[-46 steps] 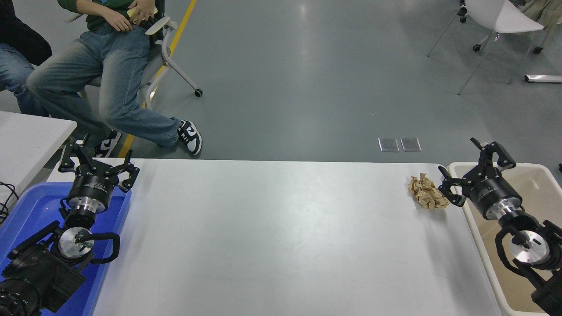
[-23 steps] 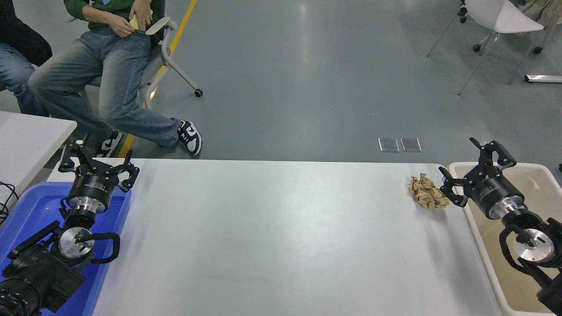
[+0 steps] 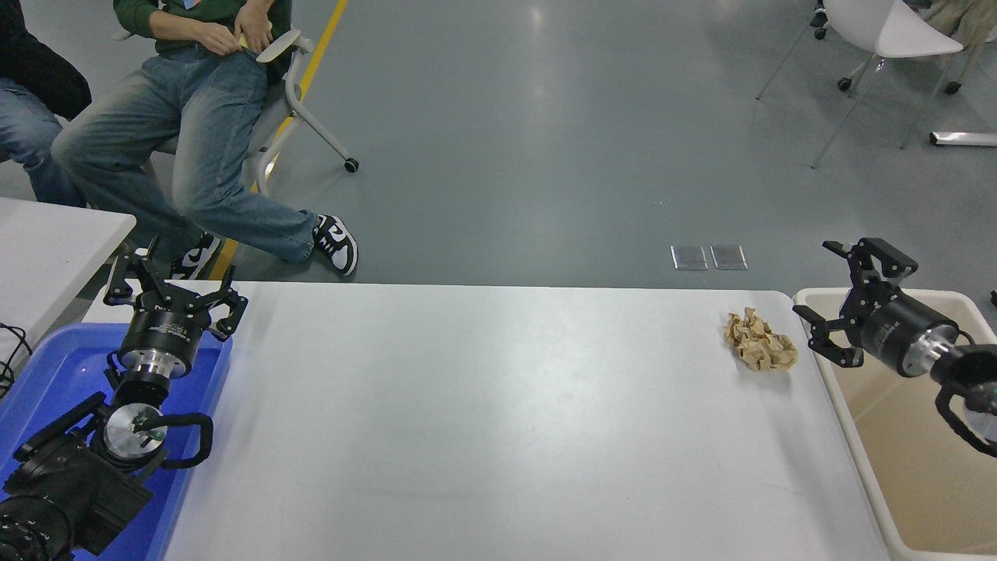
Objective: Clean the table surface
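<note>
A wide white surface (image 3: 483, 421) fills the lower frame, bare except for one crumpled brown paper wad (image 3: 759, 350) at right, not yet removed. The right claw (image 3: 845, 304), spread apart and empty, is seen just beside it over a beige bin (image 3: 872, 499). The left claw (image 3: 173, 292), also spread, is parked over a blue tray (image 3: 47, 366). Ample open room is left mid-surface.

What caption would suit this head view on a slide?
Open right gripper above beige bin, beside crumpled brown paper on the table surface.

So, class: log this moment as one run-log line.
right gripper: open, over beige bin | crumpled brown paper: on table surface | left gripper: open, parked
</note>
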{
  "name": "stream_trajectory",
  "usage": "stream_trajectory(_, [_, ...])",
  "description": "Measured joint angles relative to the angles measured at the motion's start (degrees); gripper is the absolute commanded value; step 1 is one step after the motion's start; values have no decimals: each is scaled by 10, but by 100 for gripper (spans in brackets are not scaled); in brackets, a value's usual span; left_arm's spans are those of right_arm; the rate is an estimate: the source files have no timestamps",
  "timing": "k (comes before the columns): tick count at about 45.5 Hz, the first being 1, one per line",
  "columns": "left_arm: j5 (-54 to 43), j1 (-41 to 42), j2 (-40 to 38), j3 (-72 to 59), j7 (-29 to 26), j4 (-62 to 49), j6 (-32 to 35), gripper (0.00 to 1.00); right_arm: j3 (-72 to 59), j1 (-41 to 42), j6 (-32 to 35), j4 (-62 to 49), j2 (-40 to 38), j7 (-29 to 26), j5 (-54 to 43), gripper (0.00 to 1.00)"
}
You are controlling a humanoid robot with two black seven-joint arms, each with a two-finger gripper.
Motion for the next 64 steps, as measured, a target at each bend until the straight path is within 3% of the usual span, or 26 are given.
stream_trajectory(25, [0, 0, 0, 0, 0, 0, 0, 100, -156, 135, 17, 2, -24, 6, -232, 99])
stream_trajectory(40, [0, 0, 0, 0, 0, 0, 0, 100, -251, 201, 6, -9, -14, 45, -382, 99])
stream_trajectory(64, [0, 0, 0, 0, 0, 0, 0, 100, -482, 288, -84, -70, 67, 56, -456, 99])
